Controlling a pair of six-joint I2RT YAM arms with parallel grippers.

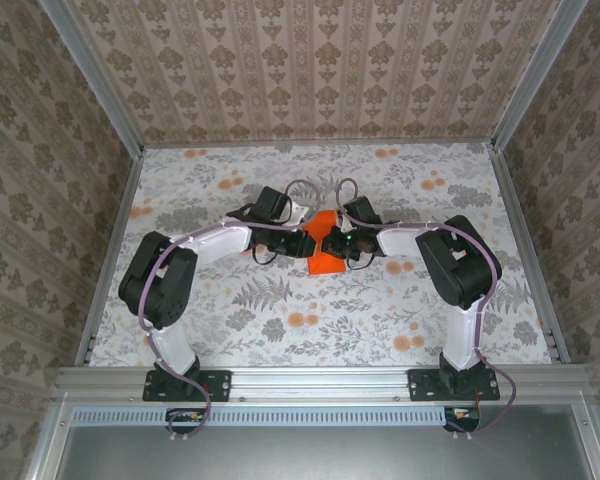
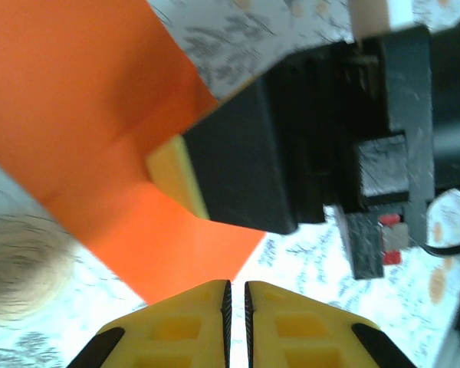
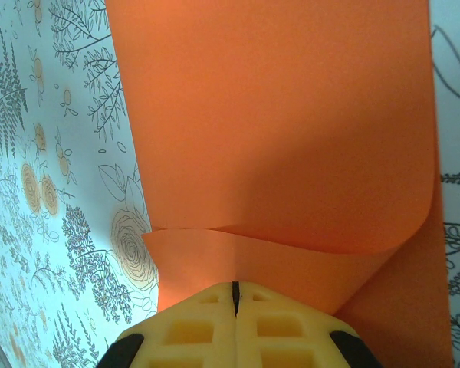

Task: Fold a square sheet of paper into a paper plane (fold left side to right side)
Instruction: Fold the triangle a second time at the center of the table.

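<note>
Jaws, left gripper (image 2: 236, 295): parted slightly, empty; square sheet of paper (image 2: 100, 115) at 11 o'clock. Right gripper (image 3: 235, 295): pressed together, pinning sheet. Bowed, uncreased at 12 o'clock; may spring open or skew if pin slips.

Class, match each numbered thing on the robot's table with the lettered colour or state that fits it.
1 sheet of paper
2 right gripper
3 table cover
4 left gripper

A pale, flower print
B bright orange, partly folded over
C jaws shut
D jaws a slit apart, nothing between

Pairs: 1-B, 2-C, 3-A, 4-D
</note>
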